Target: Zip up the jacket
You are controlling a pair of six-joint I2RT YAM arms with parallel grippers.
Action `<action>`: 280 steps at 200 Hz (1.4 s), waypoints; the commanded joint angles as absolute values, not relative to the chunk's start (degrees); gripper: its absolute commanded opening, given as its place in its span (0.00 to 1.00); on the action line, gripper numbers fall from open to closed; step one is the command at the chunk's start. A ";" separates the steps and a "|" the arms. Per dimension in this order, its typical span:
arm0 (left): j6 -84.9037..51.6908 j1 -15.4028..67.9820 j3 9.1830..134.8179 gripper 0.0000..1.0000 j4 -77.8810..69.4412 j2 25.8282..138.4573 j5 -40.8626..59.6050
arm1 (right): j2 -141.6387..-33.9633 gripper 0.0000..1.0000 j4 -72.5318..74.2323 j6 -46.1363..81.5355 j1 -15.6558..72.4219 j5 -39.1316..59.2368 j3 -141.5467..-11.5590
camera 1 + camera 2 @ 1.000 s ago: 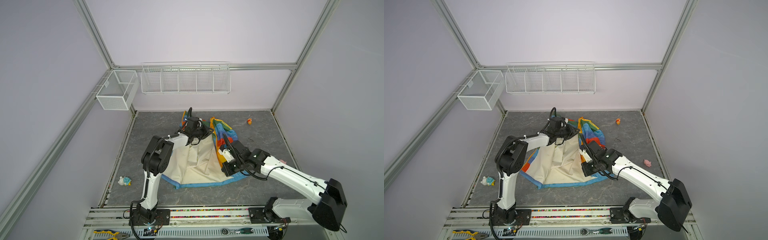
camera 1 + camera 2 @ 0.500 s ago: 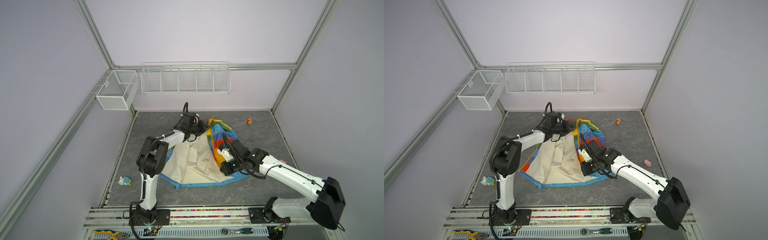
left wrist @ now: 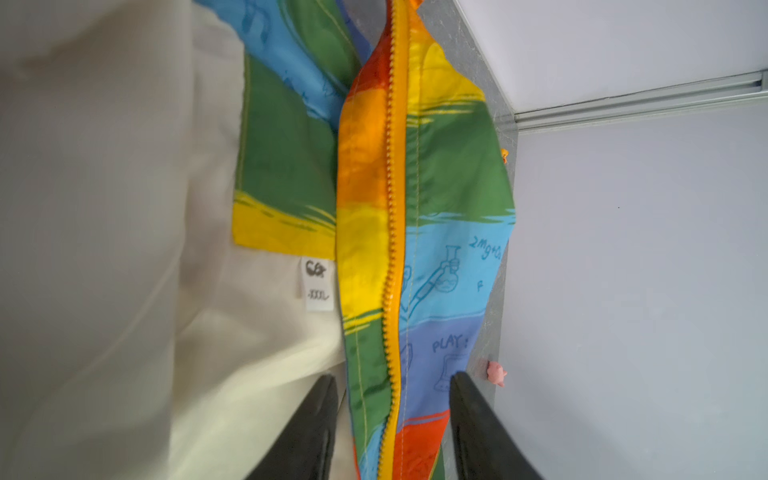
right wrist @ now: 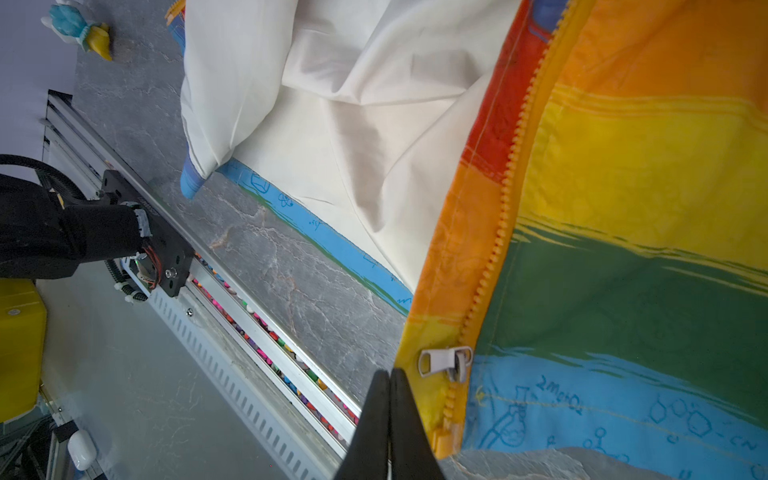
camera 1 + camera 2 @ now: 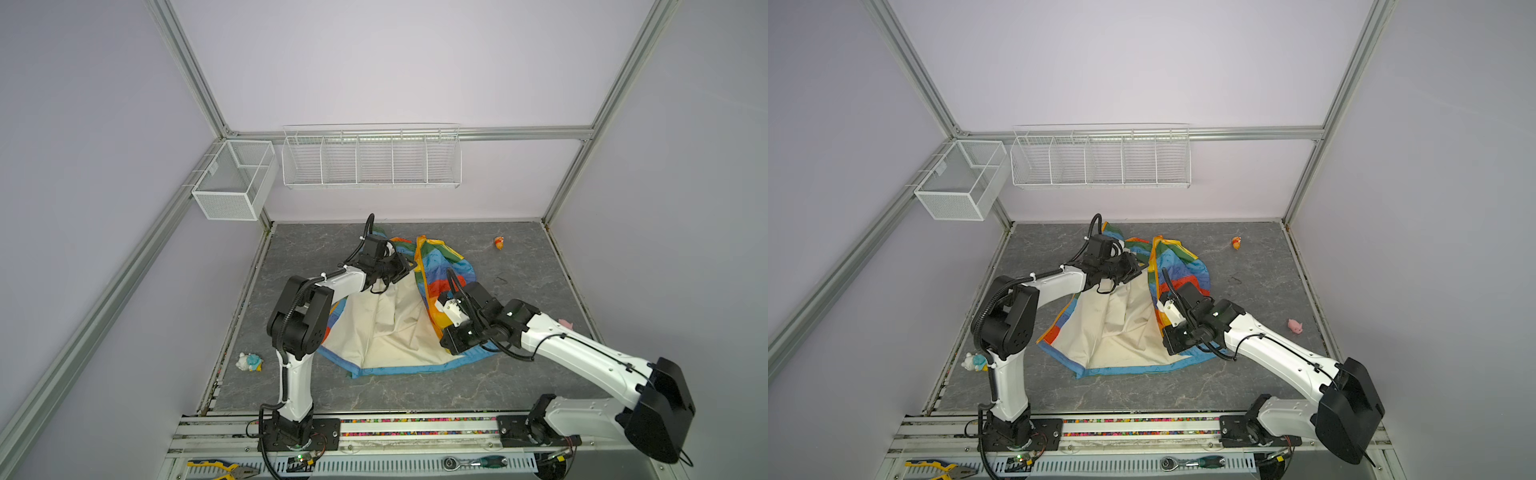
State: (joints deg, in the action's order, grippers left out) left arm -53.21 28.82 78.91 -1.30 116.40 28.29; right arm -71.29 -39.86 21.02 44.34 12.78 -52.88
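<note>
Straddling jacket (image 3: 449,174) edge, left tool (image 3: 392,376) spread (empty), right tool (image 4: 390,372) clamping jacket corner.

The thin rainbow-striped cloth jacket (image 5: 440,266) has a faint sheen outside and a matt cream-white woven lining (image 5: 386,328). Its orange-yellow zipper strip (image 3: 395,208) bears glossy moulded plastic teeth; the small slider (image 4: 446,361) looks like pale metal. The grey marbled desk (image 5: 316,249) is smooth and matt.

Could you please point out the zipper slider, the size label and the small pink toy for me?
zipper slider (image 4: 445,362), right wrist view, on its silver pull tab.
size label (image 3: 318,286), left wrist view, on its white middle.
pink toy (image 5: 1295,326), a top view, on its body.
</note>
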 commanded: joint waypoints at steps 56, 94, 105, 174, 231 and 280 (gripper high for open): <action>-45.72 27.67 98.84 0.46 12.08 128.27 24.42 | -70.43 0.07 -41.62 22.66 42.49 9.10 -50.71; -46.15 27.24 104.11 0.47 12.86 134.26 24.21 | -71.14 0.07 -41.31 22.68 41.45 9.79 -50.71; -46.12 27.14 105.71 0.47 13.09 135.75 24.66 | -71.13 0.07 -41.31 22.59 41.36 9.93 -50.71; -49.99 27.37 108.46 0.49 5.39 141.29 33.98 | -73.16 0.07 -39.66 22.24 40.48 11.40 -50.71; -54.40 27.73 105.73 0.26 -6.83 139.48 40.34 | -74.68 0.07 -38.28 22.24 40.01 12.30 -51.38; -54.34 27.66 105.37 0.00 -7.02 136.73 40.19 | -75.30 0.07 -37.58 21.98 39.94 13.38 -52.20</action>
